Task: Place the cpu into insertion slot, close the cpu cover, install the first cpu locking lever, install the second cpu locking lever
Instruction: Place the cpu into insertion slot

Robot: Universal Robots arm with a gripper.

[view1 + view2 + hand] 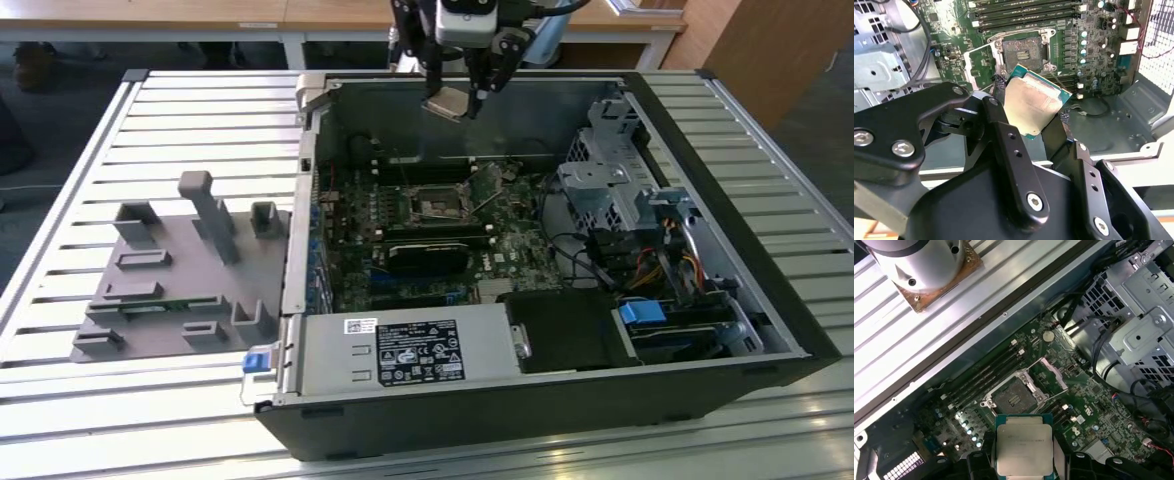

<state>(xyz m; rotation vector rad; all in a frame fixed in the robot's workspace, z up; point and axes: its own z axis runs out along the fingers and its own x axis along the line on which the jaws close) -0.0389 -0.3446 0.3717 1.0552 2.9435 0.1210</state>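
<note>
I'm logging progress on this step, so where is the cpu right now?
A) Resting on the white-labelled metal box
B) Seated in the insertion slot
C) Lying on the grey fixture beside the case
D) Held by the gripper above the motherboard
D: in the second wrist view the gripper is clamped on the cpu, up off the board, while the insertion slot beyond it sits empty with its dark centre showing.

text check | you have a printed white label [416, 352] on the power supply [327, 355], faint marking on the cpu [1024, 445] top | none of it legible
</note>
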